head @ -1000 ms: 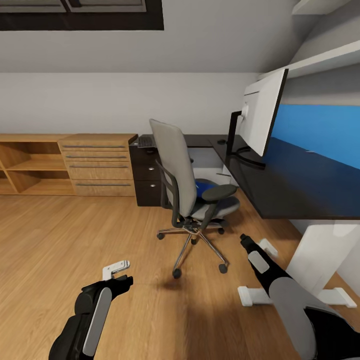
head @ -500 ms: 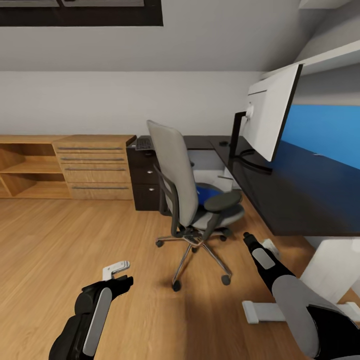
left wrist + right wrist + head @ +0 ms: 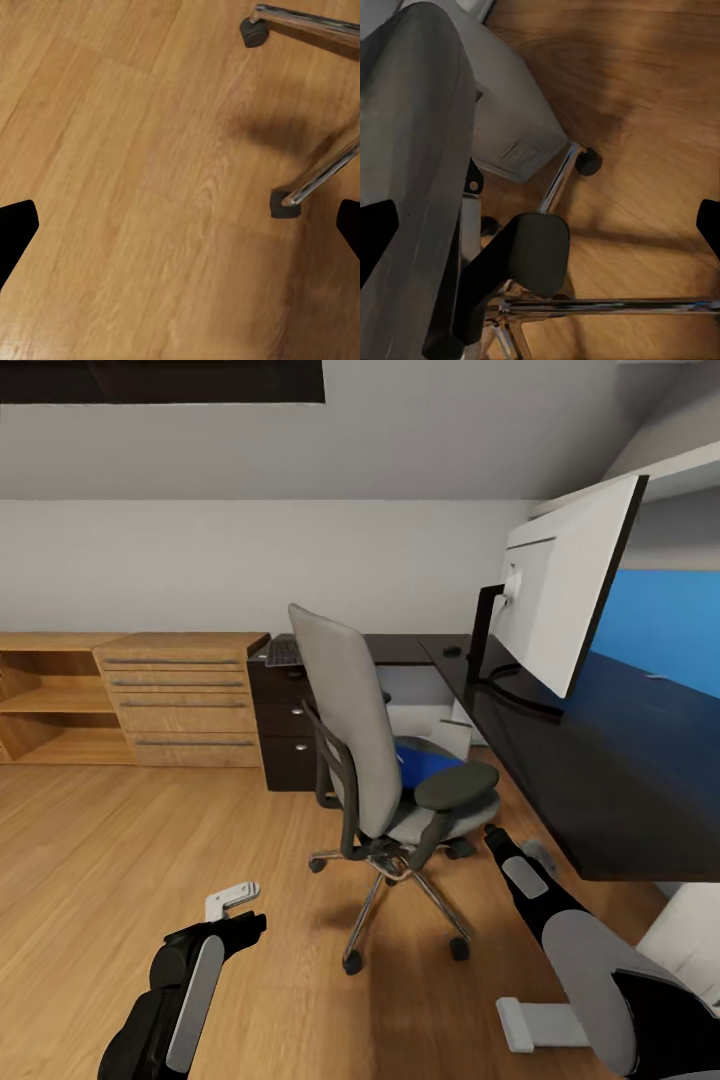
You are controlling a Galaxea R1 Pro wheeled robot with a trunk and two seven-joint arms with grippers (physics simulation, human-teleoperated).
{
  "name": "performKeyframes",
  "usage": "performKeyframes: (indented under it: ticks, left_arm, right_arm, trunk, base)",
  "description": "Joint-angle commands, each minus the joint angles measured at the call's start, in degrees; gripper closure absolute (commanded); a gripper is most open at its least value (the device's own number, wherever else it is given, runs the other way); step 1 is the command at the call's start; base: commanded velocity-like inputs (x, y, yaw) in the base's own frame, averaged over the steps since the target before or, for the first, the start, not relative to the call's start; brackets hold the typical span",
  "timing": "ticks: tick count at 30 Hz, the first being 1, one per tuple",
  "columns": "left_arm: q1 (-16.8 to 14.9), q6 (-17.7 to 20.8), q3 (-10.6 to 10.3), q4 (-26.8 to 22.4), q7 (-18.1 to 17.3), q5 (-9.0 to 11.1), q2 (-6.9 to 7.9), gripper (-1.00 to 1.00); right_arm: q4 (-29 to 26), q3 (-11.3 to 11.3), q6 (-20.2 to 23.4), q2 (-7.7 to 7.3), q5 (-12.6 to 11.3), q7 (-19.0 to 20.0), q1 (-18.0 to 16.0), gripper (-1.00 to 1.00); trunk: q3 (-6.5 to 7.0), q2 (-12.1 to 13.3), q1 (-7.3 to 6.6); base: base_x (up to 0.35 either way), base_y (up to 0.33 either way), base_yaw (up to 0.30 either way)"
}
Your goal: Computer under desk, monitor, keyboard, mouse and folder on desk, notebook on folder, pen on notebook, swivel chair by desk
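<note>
The chair (image 3: 375, 760) has matt grey cloth upholstery, smooth black armrests that may be plastic, and shiny chrome legs. Behind it, the desk (image 3: 600, 770) is glossy black. The floor (image 3: 130, 860) beneath looks like smooth light wood.

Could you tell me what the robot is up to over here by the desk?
It is facing the swivel chair, which stands on the wood floor beside the black desk. The blue folder lies on the chair's seat, and the monitor and keyboard are on the desk. The left gripper hangs open over bare floor, holding nothing. The right gripper is stretched toward the chair's near armrest, touching nothing; its jaws look apart in the right wrist view.
</note>
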Motion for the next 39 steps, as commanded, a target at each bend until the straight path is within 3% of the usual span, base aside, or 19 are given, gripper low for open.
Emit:
performKeyframes:
  ticks: [1,3,5,11,12,15,24,39]
  left_arm:
    - [-0.04,0.16,0.07,0.0,0.51,0.61,-0.04,-1.0]
    - [-0.04,0.14,0.07,0.13,0.52,0.61,-0.04,-1.0]
    - [-0.04,0.11,0.07,0.37,0.54,0.62,-0.04,-1.0]
    - [-0.04,0.09,0.07,0.41,0.53,0.61,-0.04,-1.0]
    - [-0.04,0.09,0.07,0.41,0.53,0.61,-0.04,-1.0]
    - [-0.04,0.09,0.07,0.41,0.53,0.61,-0.04,-1.0]
    - [-0.04,0.08,0.07,0.41,0.53,0.61,-0.04,-1.0]
    - [-0.04,0.09,0.07,0.49,0.53,0.61,-0.04,-1.0]
  right_arm:
    - [0.02,0.18,-0.22,0.3,-0.56,0.24,-0.02,-1.0]
    - [0.04,0.19,-0.22,0.92,-0.1,0.36,-0.02,-1.0]
    - [0.24,0.15,-0.22,2.35,2.37,0.37,-0.02,-1.0]
    - [0.53,0.1,-0.22,4.79,3.29,0.4,-0.02,-1.0]
    - [0.56,0.1,-0.22,5.31,4.35,0.37,-0.02,-1.0]
    - [0.61,0.1,-0.22,5.59,5.49,0.36,-0.02,-1.0]
    - [0.66,0.1,-0.22,6.62,5.89,0.36,0.04,-1.0]
    - [0.66,0.1,-0.22,6.76,6.07,0.36,0.06,-1.0]
  trunk:
    - [-0.03,-0.02,0.0]
    - [0.04,-0.02,0.0]
    - [0.12,-0.02,0.0]
    - [0.37,-0.02,0.0]
    - [0.41,-0.02,0.0]
    - [0.53,-0.02,0.0]
    - [0.88,-0.02,0.0]
    - [1.45,-0.02,0.0]
  base:
    - [0.025,0.0,0.166]
    - [0.01,0.0,0.207]
    - [0.003,0.0,0.229]
    - [0.0,0.0,0.236]
    - [0.0,0.0,0.246]
    - [0.0,0.0,0.249]
    - [0.0,0.0,0.251]
    - [0.0,0.0,0.251]
